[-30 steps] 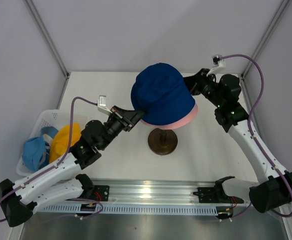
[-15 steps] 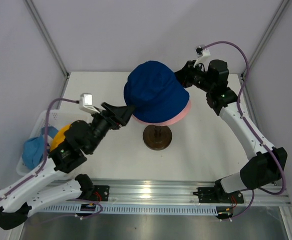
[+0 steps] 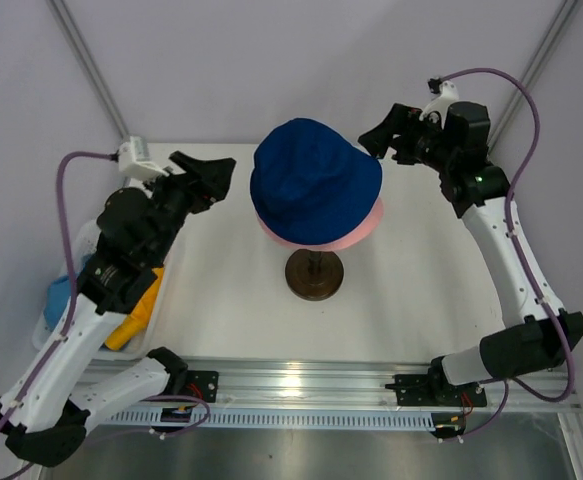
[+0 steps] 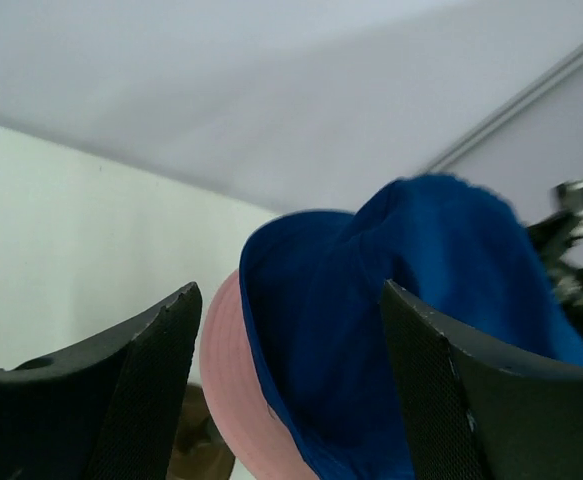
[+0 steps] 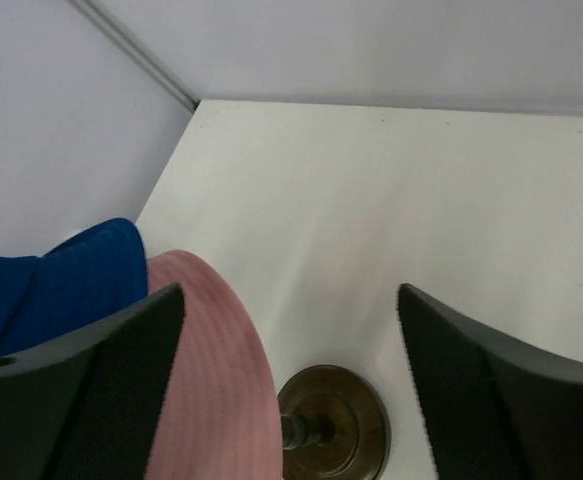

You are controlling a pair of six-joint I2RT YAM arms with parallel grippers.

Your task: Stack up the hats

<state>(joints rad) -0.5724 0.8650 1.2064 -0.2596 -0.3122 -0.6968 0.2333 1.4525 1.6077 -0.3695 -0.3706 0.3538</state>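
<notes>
Nearest, at the left edge of the table [image 3: 231, 300]: yellow-orange hat [image 3: 133, 322] and light blue hat [image 3: 59, 296], half hidden under the left arm. Mid-table, above a dark round base [image 3: 314, 277]: navy hat [image 3: 316, 180] stacked over pink hat [image 3: 363, 230] — only the pink brim peeking out. Farther back, flanking the stack without touching: left end effector [image 3: 211, 178] and right end effector [image 3: 377, 143] — both spread wide, gripping nothing.

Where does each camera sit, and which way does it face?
Top view: above, behind the arms, looking down at the table; both arms show.
Left wrist: looks through its open left claw at the navy hat over the pink hat.
Right wrist: looks down past its open right claw at the stand base.
All share both hats.
</notes>
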